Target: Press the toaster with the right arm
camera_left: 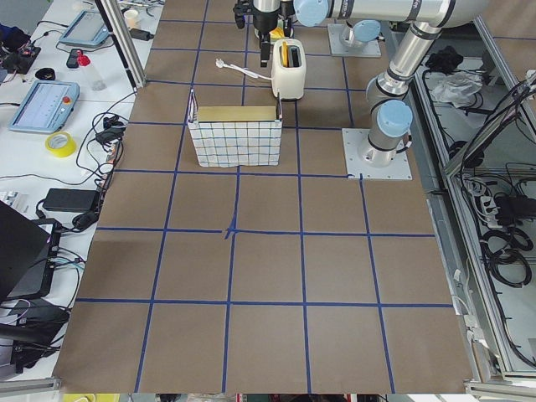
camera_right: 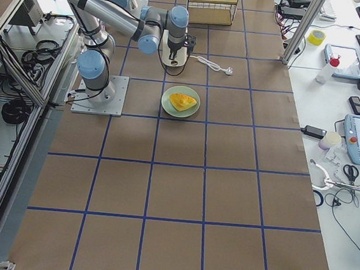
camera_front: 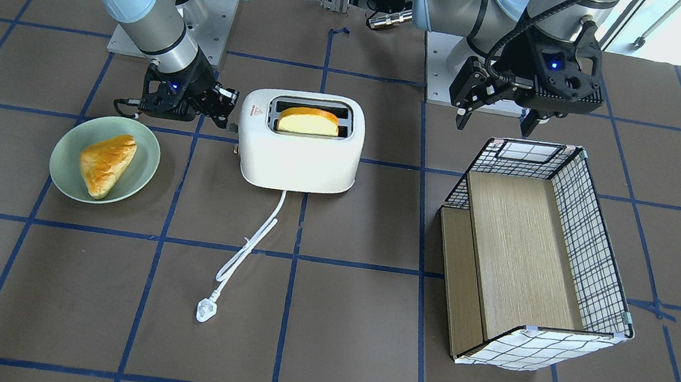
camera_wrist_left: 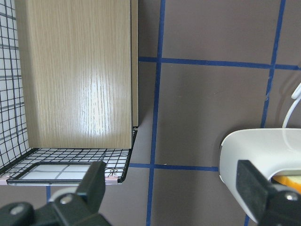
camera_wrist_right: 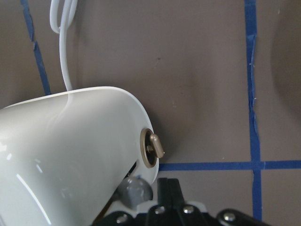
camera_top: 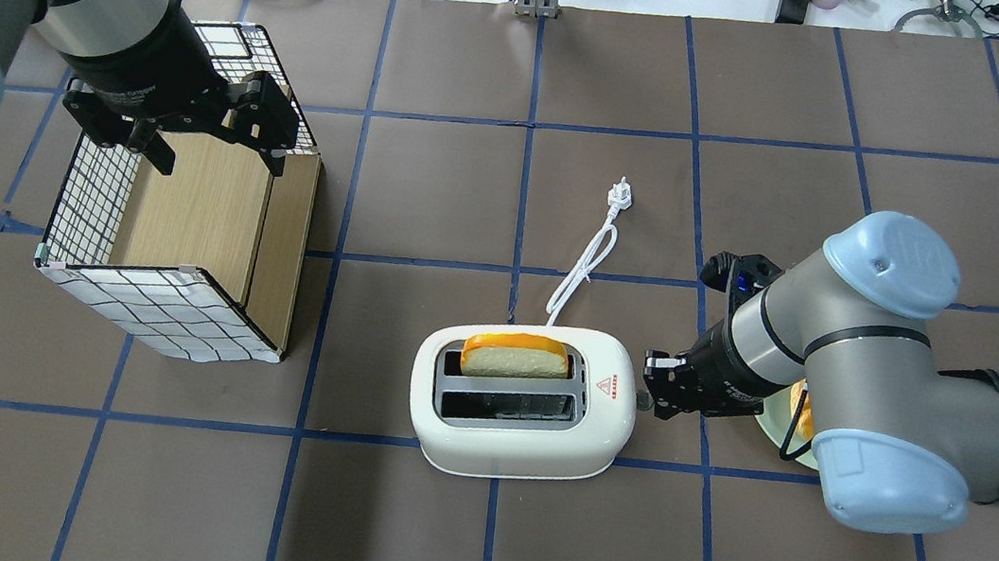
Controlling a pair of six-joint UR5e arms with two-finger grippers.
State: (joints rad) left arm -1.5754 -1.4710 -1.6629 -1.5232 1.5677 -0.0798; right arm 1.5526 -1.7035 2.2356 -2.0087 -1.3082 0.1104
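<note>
Over the table's left side in the overhead view, the left gripper (camera_top: pixel 218 165) hangs above the wire basket (camera_top: pixel 162 315), fingers spread and empty. The white toaster (camera_top: pixel 519 435) stands at centre with the basket at its 10 o'clock. A bread slice (camera_top: pixel 516 357) stands in its far slot and the cord (camera_top: pixel 582 272) trails toward 12 o'clock. The right gripper (camera_top: pixel 650 390), fingers pinched together, sits just beside the toaster's 3 o'clock end at the side lever (camera_wrist_right: pixel 134 190). A green plate (camera_front: pixel 148 156) with a pastry (camera_front: pixel 106 163) lies beyond.

Place I work in: robotics lab. Tape-gridded table (camera_left: pixel 268 276), control tablets (camera_left: pixel 43 105) on side bench (camera_left: pixel 21 163), loose cables (camera_left: pixel 502 243) at right.
</note>
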